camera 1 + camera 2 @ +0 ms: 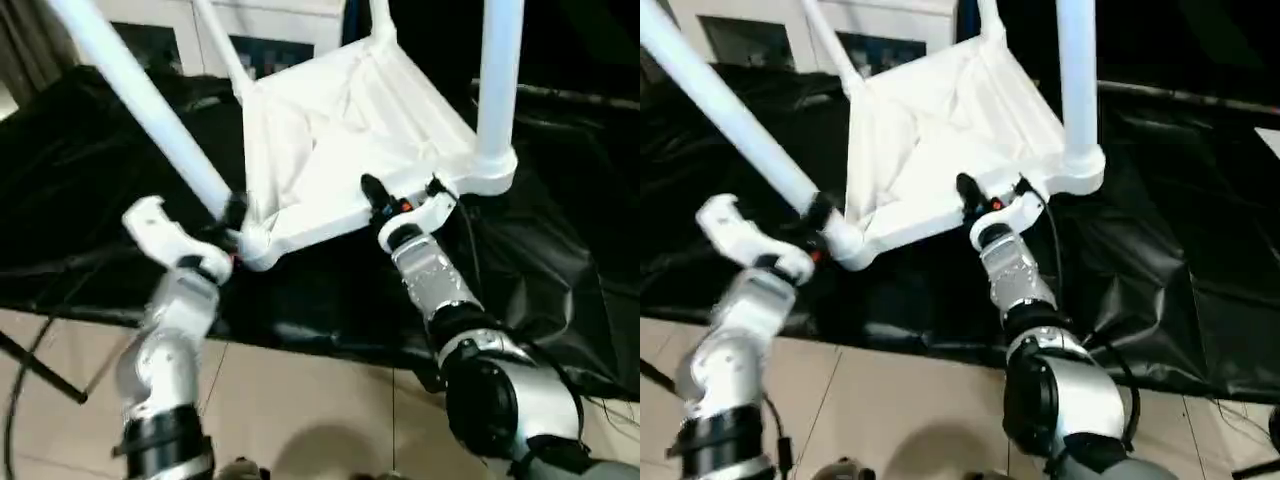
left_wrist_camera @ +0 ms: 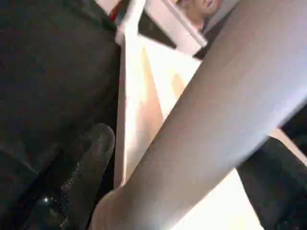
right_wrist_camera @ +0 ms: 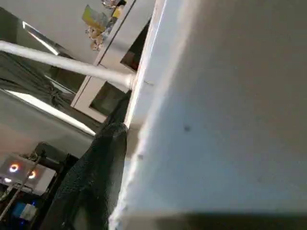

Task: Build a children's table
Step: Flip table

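Standing from the upturned tabletop: four white legs

I can read no word, number, brand or sign on anything around my grippers. The white plastic rectangular tabletop that my right gripper meets at its near edge carries no readable marking, and neither does the long white tubular leg beside my left gripper. Small orange-red spots show on my right gripper, but they form no letters that I can make out.
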